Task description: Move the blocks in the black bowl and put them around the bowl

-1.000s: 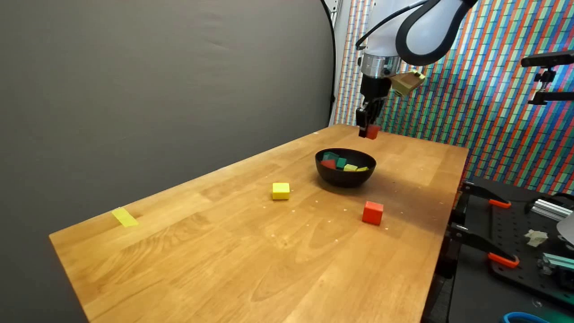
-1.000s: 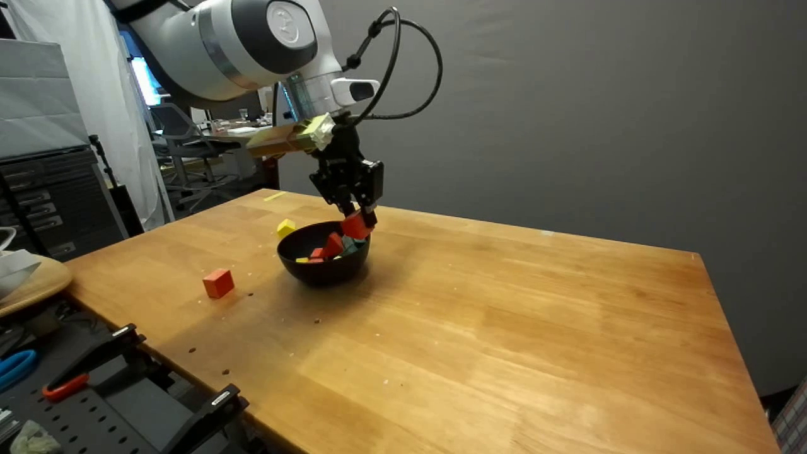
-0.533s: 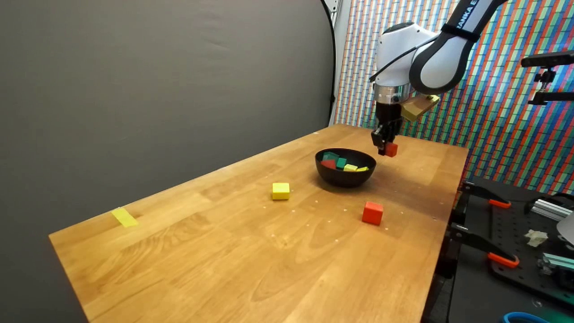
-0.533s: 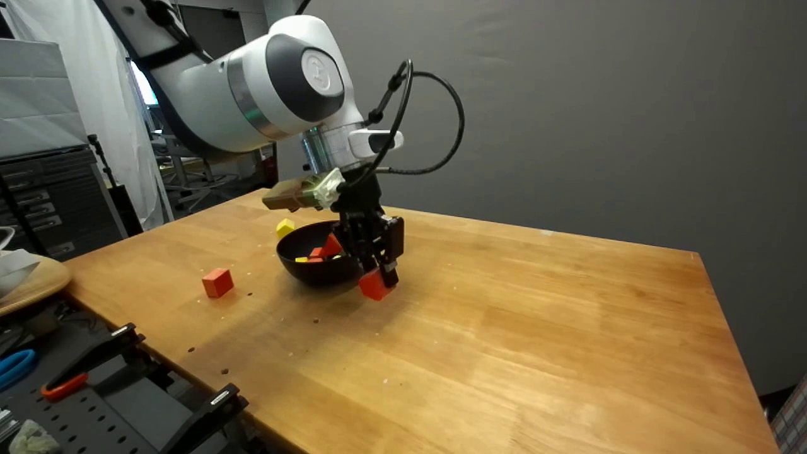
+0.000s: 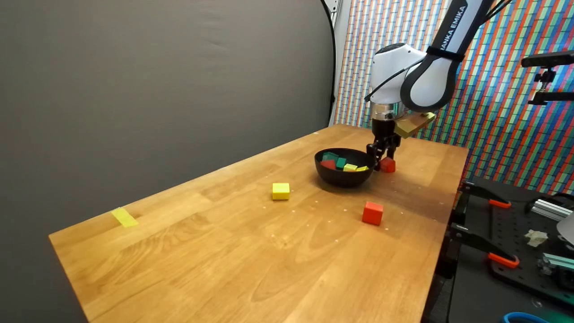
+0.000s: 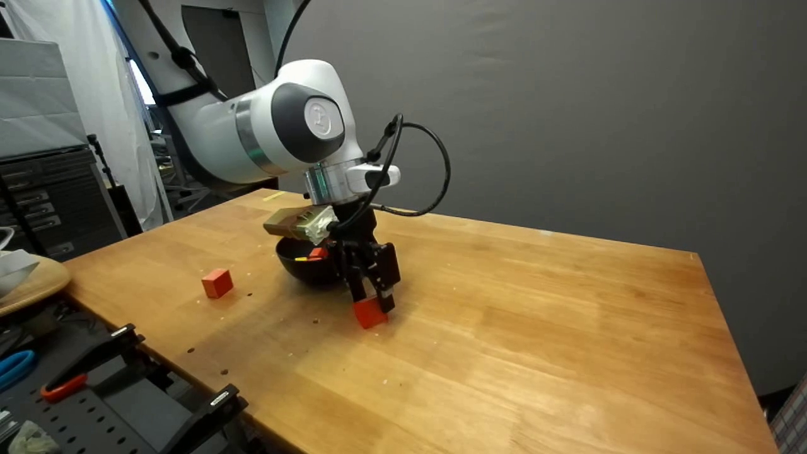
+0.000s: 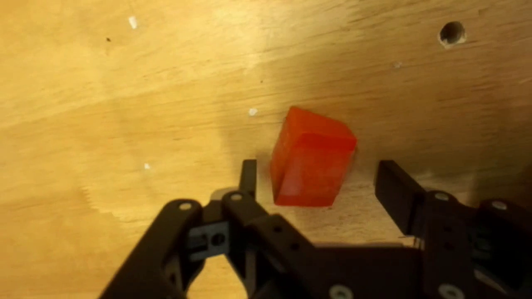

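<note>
My gripper is open, its fingers on either side of a red block with gaps to both. This block rests tilted or turned on the table beside the black bowl; it also shows in both exterior views. The black bowl holds green, red and yellow blocks. My gripper partly hides the bowl in an exterior view. Another red block and a yellow block lie on the table, apart from the bowl.
A flat yellow strip is stuck near the table's far end. Clamps with orange tips and a black side bench run along one table edge. A round wooden board stands at a corner. A grey backdrop rises behind.
My gripper has moved from above the bowl to beside it and down to the table, carrying the red block. The fingers have opened and the block is let go.
</note>
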You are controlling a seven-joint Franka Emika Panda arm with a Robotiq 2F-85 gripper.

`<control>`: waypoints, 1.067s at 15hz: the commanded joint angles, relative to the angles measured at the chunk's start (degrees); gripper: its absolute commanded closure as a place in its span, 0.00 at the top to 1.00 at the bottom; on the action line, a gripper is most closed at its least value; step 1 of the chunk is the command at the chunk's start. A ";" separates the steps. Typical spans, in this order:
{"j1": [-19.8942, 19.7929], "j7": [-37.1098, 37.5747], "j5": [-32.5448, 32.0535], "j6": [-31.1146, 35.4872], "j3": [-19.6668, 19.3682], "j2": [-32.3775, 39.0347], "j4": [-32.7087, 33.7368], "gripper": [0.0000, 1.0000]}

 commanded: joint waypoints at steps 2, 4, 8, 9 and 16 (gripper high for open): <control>7.46 2.76 -2.77 -3.82 -5.59 -8.04 -1.89 1.00; 10.54 7.02 -8.34 -6.68 -7.98 -12.40 -2.01 1.00; 6.80 13.06 -15.54 -13.84 -1.58 -18.99 -1.39 0.99; 5.25 10.88 -12.43 -12.81 0.93 -20.13 -1.89 1.00; 2.77 1.48 1.77 -1.26 12.28 -14.17 1.10 0.95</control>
